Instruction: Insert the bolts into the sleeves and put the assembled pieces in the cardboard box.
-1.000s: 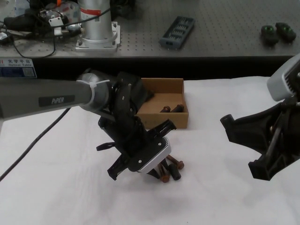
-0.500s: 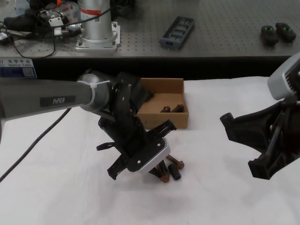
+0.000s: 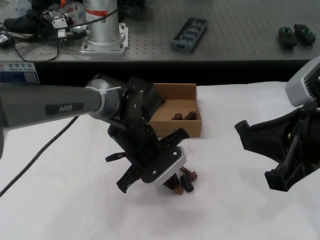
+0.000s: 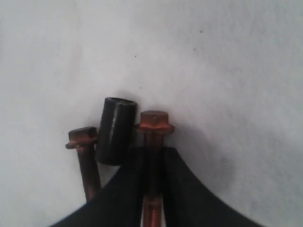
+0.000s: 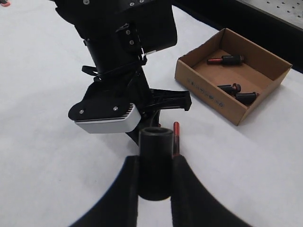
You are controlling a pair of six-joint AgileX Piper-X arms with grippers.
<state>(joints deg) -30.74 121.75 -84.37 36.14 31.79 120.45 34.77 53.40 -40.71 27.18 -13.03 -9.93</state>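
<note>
My left gripper is down on the white cloth, shut on the shank of a copper bolt. Beside that bolt lie a black sleeve and a second bolt. In the high view the left arm stands over this small pile, just in front of the cardboard box. My right gripper is shut on another black sleeve, held off to the right above the cloth. The cardboard box holds three assembled pieces.
The white cloth covers the bench in front. Behind it runs a perforated metal table with a silver post, a blue bit case and cables. A black cable trails across the cloth at the left.
The left arm has shifted slightly to the right over the pile of bolts. The right arm has kept still with its sleeve.
</note>
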